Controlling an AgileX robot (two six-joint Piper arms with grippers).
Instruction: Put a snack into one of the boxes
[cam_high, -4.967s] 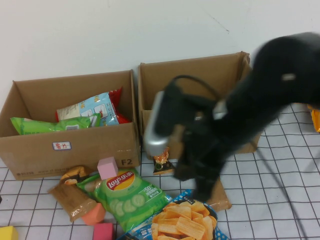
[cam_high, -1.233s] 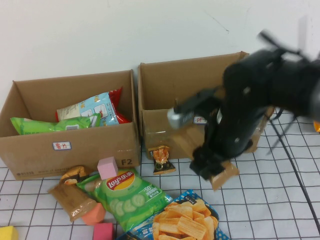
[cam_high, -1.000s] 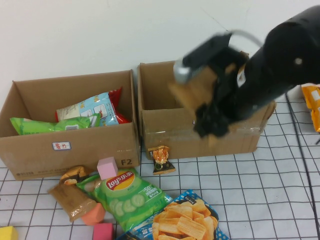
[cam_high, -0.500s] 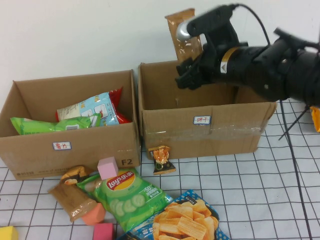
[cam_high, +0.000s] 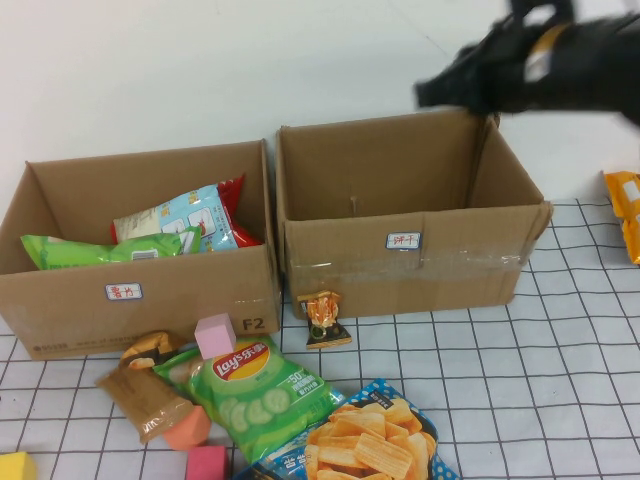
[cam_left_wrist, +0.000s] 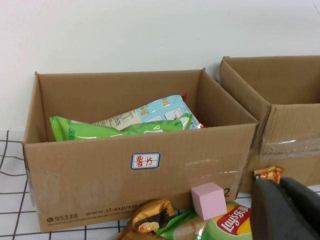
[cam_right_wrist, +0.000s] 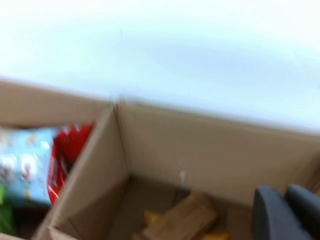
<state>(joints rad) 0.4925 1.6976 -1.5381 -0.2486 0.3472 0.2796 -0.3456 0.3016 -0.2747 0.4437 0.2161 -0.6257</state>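
Note:
The right cardboard box (cam_high: 410, 255) stands open at the back centre. In the right wrist view a brown snack packet (cam_right_wrist: 182, 219) lies on the floor of this box (cam_right_wrist: 150, 150); in the high view the front wall hides it. My right gripper (cam_high: 432, 92) is blurred, high over the box's back right corner; in its wrist view it (cam_right_wrist: 286, 216) is shut and empty. The left box (cam_high: 60, 290) holds several chip bags (cam_high: 175, 225). My left gripper (cam_left_wrist: 283, 200) is shut and empty, held high, back from the boxes; the high view does not show it.
A green Lay's bag (cam_high: 262, 392), a blue chips bag (cam_high: 370, 445), a brown packet (cam_high: 145, 395), a pink cube (cam_high: 214, 336) and coloured blocks (cam_high: 205, 462) lie in front of the left box. A small orange snack (cam_high: 323, 318) leans by the right box. An orange packet (cam_high: 625, 210) lies far right.
My right gripper lifted the brown packet from the table, carried it over the right box and let it go. The arm has since swung up and to the right, empty.

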